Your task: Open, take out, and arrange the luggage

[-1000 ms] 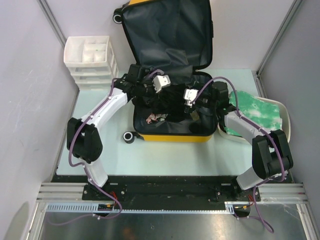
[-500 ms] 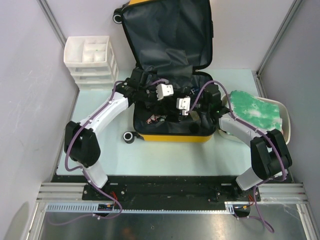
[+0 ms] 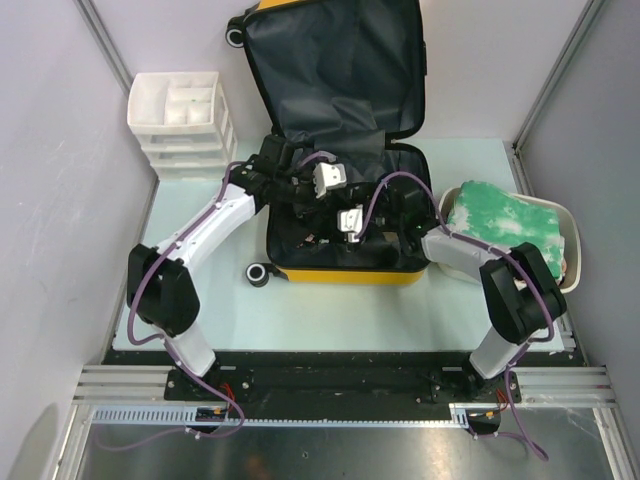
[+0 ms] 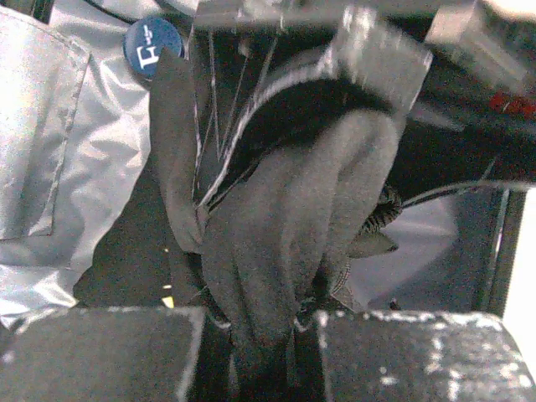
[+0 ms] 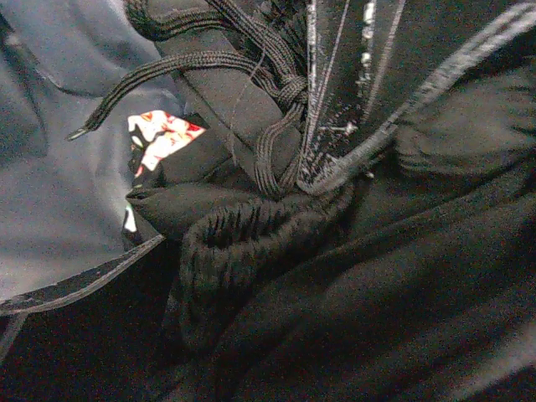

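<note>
**Open suitcase on the far table, both arms reaching into its base**

The luggage [image 3: 345, 274] lies open at the middle of the table [image 3: 330, 315], towards its far side. The yellow base sits flat, and the lid [image 3: 335, 70] stands up behind it with its dark grey lining facing the arms. A black wheel [image 3: 258, 273] sticks out at the near left corner. The base is filled with dark clothing.

The left gripper [image 4: 261, 356] is over the far left part of the base. Its two padded fingers [image 4: 100, 352] are drawn in on a fold of black garment [image 4: 293, 226], which bunches between them.

The right gripper [image 3: 338, 228] is down among the clothes near the middle of the base. Its wrist view shows only black fabric, a braided drawstring [image 5: 251, 92] and a red-and-white patterned scrap [image 5: 163, 134], so how far its fingers are apart cannot be told.

A white drawer unit [image 3: 180, 120] stands left of the lid. A white tub [image 3: 565, 250] holding a green-and-white cloth [image 3: 505, 220] sits just right of the base
</note>
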`<state>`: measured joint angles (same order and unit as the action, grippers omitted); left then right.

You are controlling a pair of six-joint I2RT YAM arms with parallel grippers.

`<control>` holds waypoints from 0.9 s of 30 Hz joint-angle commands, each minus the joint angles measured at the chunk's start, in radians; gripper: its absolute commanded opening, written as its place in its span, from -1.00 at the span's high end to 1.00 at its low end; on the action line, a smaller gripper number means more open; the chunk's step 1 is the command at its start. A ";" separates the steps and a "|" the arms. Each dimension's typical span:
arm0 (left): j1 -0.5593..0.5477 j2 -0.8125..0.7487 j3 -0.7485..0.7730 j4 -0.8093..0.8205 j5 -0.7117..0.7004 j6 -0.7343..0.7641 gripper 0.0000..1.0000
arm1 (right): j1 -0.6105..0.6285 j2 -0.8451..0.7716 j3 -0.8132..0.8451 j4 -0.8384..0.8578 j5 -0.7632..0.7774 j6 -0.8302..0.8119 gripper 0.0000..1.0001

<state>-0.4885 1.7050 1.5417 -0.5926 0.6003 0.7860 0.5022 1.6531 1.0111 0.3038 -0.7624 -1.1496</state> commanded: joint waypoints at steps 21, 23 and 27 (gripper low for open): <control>0.034 -0.084 0.078 0.048 0.032 -0.100 -0.36 | 0.006 0.001 0.064 0.195 0.340 0.096 1.00; 0.041 -0.087 0.096 0.048 0.013 -0.114 -0.75 | -0.013 -0.032 0.084 0.161 0.357 0.125 1.00; 0.085 -0.090 0.159 0.050 0.015 -0.204 -1.00 | -0.047 -0.113 0.119 0.092 0.385 0.172 1.00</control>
<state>-0.4469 1.6730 1.6085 -0.5701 0.6121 0.6762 0.4877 1.6691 1.0401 0.4129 -0.4286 -1.0405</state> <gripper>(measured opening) 0.989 0.142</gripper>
